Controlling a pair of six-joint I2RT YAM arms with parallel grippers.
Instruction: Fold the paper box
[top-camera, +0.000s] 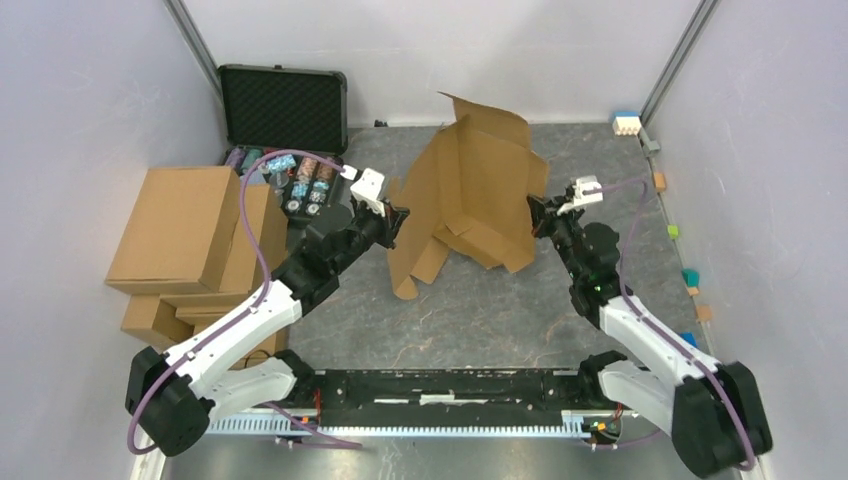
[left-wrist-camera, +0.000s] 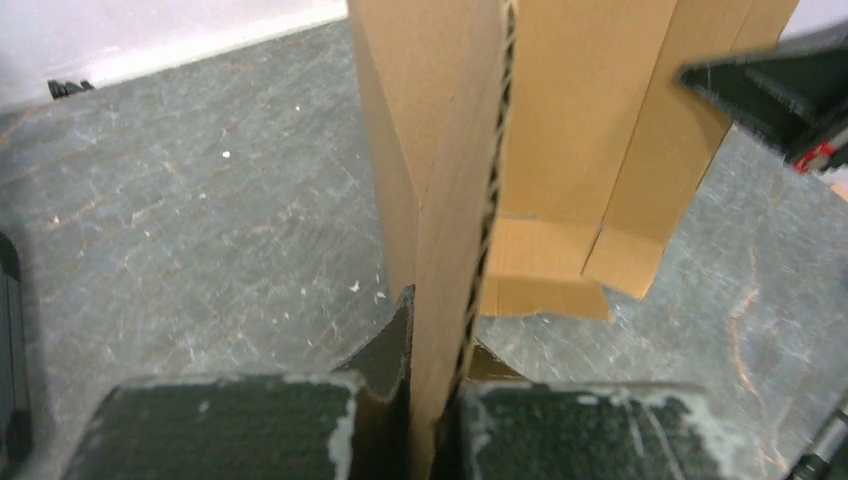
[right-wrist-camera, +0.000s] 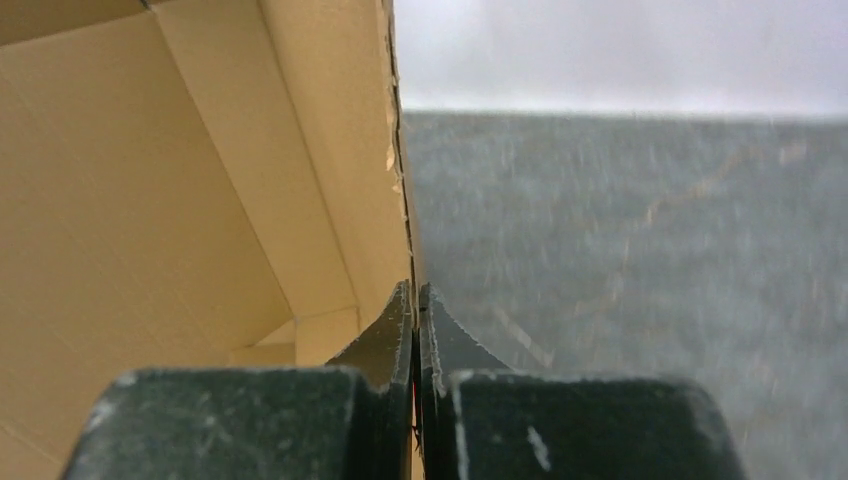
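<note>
Paper box (top-camera: 470, 190) is held up between left pincer (top-camera: 399, 218) and right pincer (top-camera: 536, 213).

The top view looks down from above and behind the arm bases (top-camera: 165, 405) at its lower edge, taking in the whole bench (top-camera: 480, 310). The wrist views look forward along the left gripper (left-wrist-camera: 435, 330) and the right gripper (right-wrist-camera: 415, 300), very close, well above the bench. All three share the paper box (top-camera: 470, 190).

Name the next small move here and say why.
Probably draw both grippers back toward the arm bases, bringing the box along: the left gripper and the right gripper each pinch an opposite edge of the paper box, which is held up loosely half-folded above the table.
</note>
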